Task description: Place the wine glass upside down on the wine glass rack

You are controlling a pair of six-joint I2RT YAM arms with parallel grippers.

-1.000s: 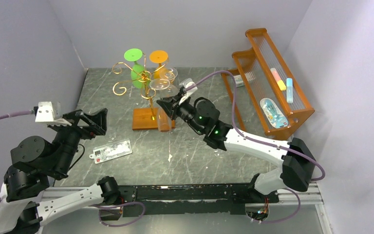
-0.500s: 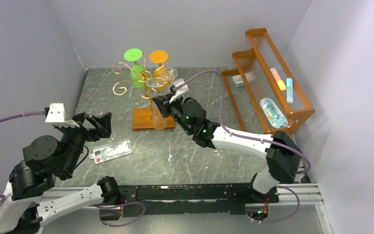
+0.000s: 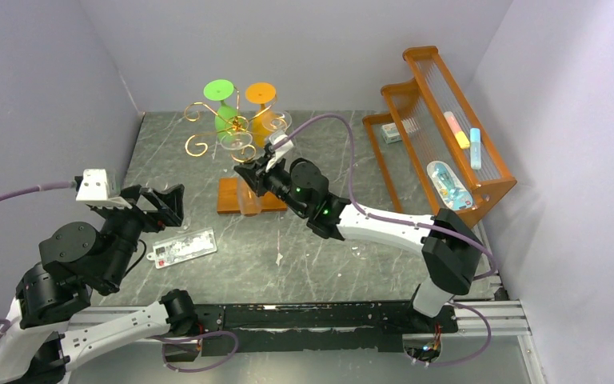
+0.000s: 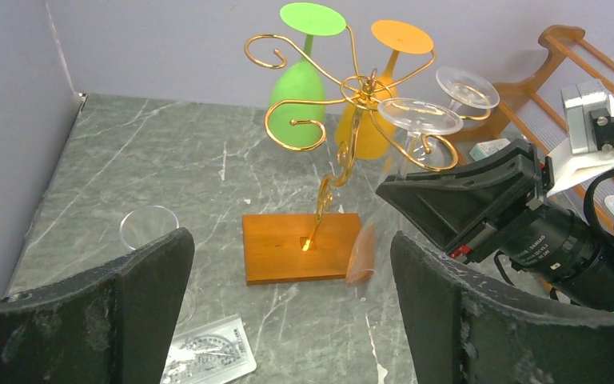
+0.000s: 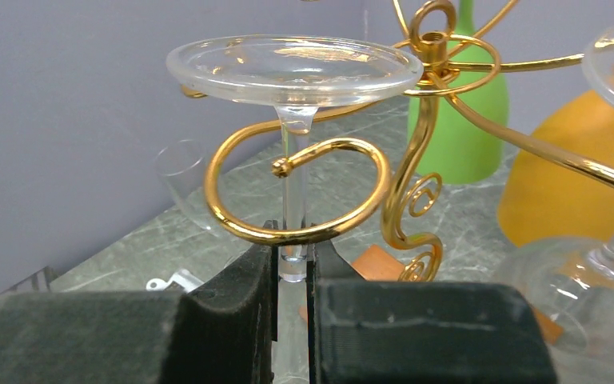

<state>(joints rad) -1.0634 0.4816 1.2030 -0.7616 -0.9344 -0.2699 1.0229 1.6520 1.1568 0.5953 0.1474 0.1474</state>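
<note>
My right gripper [image 5: 292,264] is shut on the stem of a clear wine glass [image 5: 294,70], held upside down with its round foot on top. The stem stands inside a curled gold scroll of the wine glass rack [image 5: 304,232], with the foot just above the wire. From above, the right gripper [image 3: 249,172] sits at the rack [image 3: 236,132], and the glass's bowl [image 3: 248,202] hangs over the wooden base [image 3: 228,196]. My left gripper [image 3: 158,204] is open and holds nothing, left of the rack [image 4: 352,88]; its fingers [image 4: 152,304] frame the base [image 4: 300,246].
A green glass [image 4: 297,104], an orange glass [image 4: 368,120] and another clear glass [image 4: 468,86] hang upside down on the rack. A clear tumbler [image 4: 149,226] and a packet with a protractor [image 3: 181,246] lie near the left gripper. The orange slatted shelf [image 3: 448,128] stands at the right.
My right arm has carried the glass leftward, bringing it in at the rack's front scroll. The left arm shifted slightly right, then stayed still.
</note>
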